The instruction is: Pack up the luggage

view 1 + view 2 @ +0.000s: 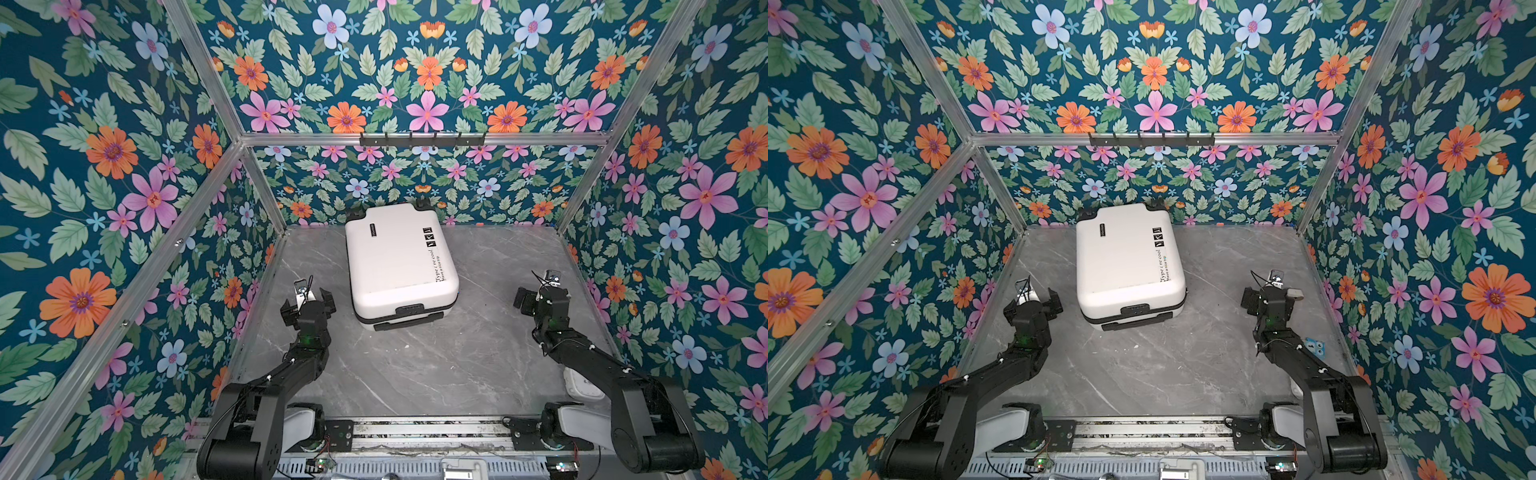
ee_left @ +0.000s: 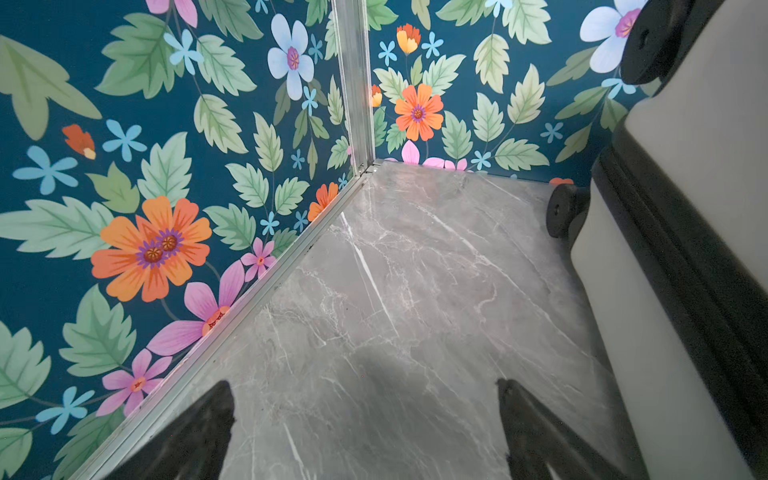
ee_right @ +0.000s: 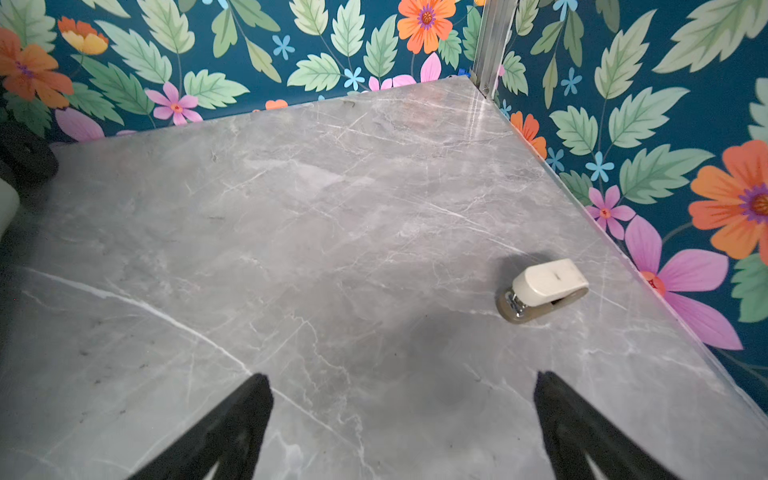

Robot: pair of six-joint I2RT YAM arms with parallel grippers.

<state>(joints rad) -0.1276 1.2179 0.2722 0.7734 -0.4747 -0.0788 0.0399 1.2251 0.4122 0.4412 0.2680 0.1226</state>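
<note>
Luggage (image 1: 399,257) lies shut between left end effector (image 2: 365,384) and right end effector (image 3: 403,376), both low, pointing forward, spread wide, empty.

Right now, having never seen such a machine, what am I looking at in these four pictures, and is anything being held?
It is a robot with two black arms, the left arm and the right arm, each ending in a two-fingered gripper. Two pictures come from one camera head overhead, looking down at the whole booth. The other two come from small cameras on the wrists, looking out past the fingers. There you see that the left gripper and the right gripper both stand open and hold nothing. On the grey marble table lies the luggage, a white suitcase, closed and lying flat, between the arms and toward the back wall. A small cream stapler sits on the table ahead of the right gripper, near the side wall.
</note>
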